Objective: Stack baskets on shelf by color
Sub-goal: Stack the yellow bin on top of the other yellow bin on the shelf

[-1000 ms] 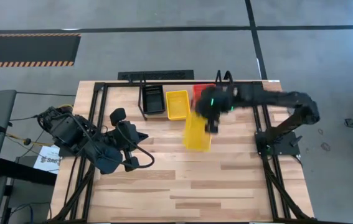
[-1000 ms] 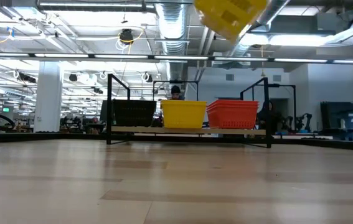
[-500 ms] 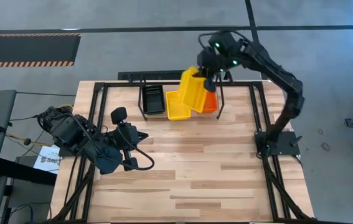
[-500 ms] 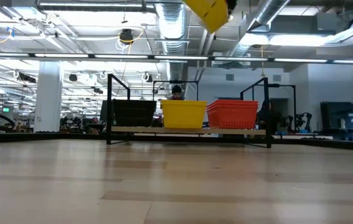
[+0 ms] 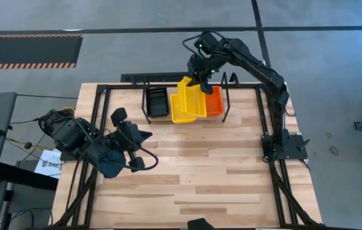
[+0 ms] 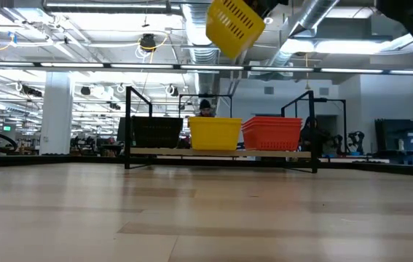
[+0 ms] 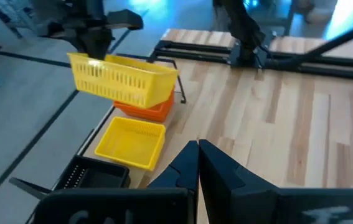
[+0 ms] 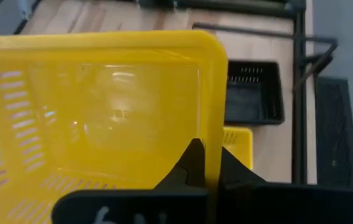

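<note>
My right gripper [image 5: 201, 71] is up over the table's far edge, shut on a yellow basket [image 5: 192, 97] that hangs tilted above the shelf [image 6: 128, 124]; the low view shows this basket [image 6: 234, 25] high above it. A black basket [image 5: 157, 102], a yellow basket [image 5: 179, 112] and a red-orange basket [image 5: 215, 103] rest on the shelf side by side. My left gripper [image 7: 198, 152] waits shut over the table's left part, touching nothing. My right gripper pinches the yellow basket's end wall at its rim [image 8: 212, 146], one finger [image 8: 192, 163] inside the basket and one [image 8: 233, 173] outside. The fingers come from above, pointing down. The basket is lifted clear and tilts below them over the shelf's yellow basket.
The shelf's upright posts [image 5: 226, 96] stand beside the red-orange basket, close to the held one. A black rail frame [image 5: 98, 96] runs around the table. Bare wood [image 5: 206, 166] lies between the shelf and the near edge.
My right gripper has swung from over the table's middle toward the far edge and leftward, carrying the yellow basket clear of the table. The basket has turned about and now hangs over the shelf's yellow basket. My left arm has shifted only slightly.
</note>
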Available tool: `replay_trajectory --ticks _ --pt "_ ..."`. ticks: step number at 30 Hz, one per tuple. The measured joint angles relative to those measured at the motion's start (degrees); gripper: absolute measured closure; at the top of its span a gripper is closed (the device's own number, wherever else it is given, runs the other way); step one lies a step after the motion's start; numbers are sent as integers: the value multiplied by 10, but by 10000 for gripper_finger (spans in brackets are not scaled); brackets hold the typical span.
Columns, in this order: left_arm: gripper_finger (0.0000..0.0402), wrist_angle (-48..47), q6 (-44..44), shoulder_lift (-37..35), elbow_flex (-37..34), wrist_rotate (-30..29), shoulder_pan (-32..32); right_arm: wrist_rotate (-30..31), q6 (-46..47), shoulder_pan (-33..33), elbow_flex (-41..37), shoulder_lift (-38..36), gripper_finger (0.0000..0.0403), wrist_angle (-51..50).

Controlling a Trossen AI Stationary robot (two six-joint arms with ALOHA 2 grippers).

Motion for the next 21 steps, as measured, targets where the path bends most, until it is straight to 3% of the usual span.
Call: replay_trajectory --ticks 7,21 --pt "401 0 -24 0 0 -33 0 -55 -21 -26 1 -6 402 4" --pt "401 0 -18 0 0 -40 0 -40 5 -6 0 26 402 22"
